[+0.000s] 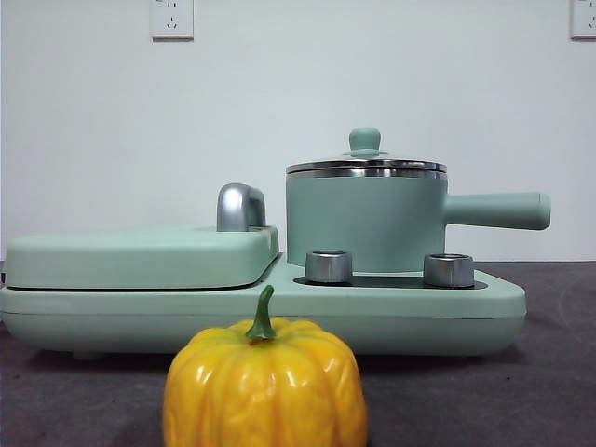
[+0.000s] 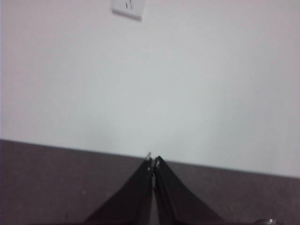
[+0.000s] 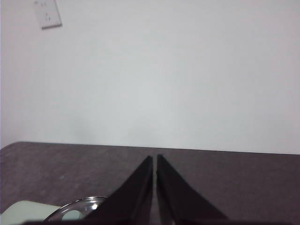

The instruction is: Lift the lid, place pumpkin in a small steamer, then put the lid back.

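Two arms, neither in the front view. Front view: pumpkin (image 1: 265, 384) sits on the dark table (image 1: 559, 372), nearest the camera, yellow-orange, ribbed, green stem curving up, upright. Behind it, apart from it, the wide mint-green base unit (image 1: 279, 317) spans most of the frame. On the base's left half, a flat hinged cover (image 1: 140, 256) lies down, silver handle (image 1: 240, 207) at its back right corner. On the right half stands the small steamer (image 1: 365, 219), upright, long side handle (image 1: 494, 209) pointing right. The lid (image 1: 365, 166) is on the steamer, steel rim seated on the pot rim, mint knob on top. Two silver knobs (image 1: 328, 266) (image 1: 448, 270) on the base just in front of the pot. White wall behind, sockets (image 1: 171, 18) up top.

Left wrist view: left gripper (image 2: 153, 161) black jaws pressed together at the tips, nothing between them, held above the dark table, facing the white wall. One socket (image 2: 127, 7) high on the wall.

Right wrist view: right gripper (image 3: 154, 159) jaws clenched to a hairline gap, holding nothing. Shiny lid rim (image 3: 82, 208) shows below and beside the jaws, not touched; a bit of mint green beside it.
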You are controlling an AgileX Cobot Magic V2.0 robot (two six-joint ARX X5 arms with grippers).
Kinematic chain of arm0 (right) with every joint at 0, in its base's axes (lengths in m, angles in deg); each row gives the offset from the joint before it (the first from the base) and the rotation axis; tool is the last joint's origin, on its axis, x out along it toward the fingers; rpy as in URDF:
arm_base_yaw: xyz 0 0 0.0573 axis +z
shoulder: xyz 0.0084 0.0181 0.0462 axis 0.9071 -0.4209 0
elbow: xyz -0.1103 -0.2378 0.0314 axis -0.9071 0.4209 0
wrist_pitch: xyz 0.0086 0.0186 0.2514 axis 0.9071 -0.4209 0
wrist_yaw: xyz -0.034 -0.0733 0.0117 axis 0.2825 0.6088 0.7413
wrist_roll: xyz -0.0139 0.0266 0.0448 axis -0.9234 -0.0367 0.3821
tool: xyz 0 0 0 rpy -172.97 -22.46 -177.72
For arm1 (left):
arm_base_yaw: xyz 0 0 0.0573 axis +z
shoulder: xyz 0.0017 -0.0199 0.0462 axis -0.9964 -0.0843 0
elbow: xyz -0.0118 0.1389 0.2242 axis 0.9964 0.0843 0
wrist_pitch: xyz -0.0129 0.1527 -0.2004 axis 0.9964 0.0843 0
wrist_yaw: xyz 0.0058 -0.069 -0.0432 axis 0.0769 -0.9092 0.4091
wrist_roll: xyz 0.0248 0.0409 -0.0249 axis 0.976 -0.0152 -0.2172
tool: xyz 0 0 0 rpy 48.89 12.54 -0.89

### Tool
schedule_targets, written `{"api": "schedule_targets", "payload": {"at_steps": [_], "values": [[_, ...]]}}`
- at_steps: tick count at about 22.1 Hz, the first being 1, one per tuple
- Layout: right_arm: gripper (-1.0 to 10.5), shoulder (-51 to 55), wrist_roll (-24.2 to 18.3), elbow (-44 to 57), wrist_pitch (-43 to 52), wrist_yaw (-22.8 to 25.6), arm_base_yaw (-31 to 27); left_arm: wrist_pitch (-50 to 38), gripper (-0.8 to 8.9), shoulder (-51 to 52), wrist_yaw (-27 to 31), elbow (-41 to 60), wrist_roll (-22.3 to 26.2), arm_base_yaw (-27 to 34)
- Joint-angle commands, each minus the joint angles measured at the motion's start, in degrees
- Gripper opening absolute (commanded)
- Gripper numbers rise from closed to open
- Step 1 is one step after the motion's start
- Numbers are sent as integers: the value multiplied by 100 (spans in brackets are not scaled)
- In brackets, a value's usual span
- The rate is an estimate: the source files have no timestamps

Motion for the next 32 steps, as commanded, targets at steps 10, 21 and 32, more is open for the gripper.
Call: {"api": "schedule_targets", "payload": {"at_steps": [10, 21, 32], "values": [[13, -861, -1025, -691, -1056, -623, 153, 1558, 8, -1204, -492, -1241, 1467, -175], [14, -901, -2192, -693, -2632, -638, 704, 2699, 7, -1419, -542, -1340, 2369, -461], [328, -901, -2350, -693, -2957, -634, 890, 2887, 180, -1425, -861, -1340, 2645, -568]]}}
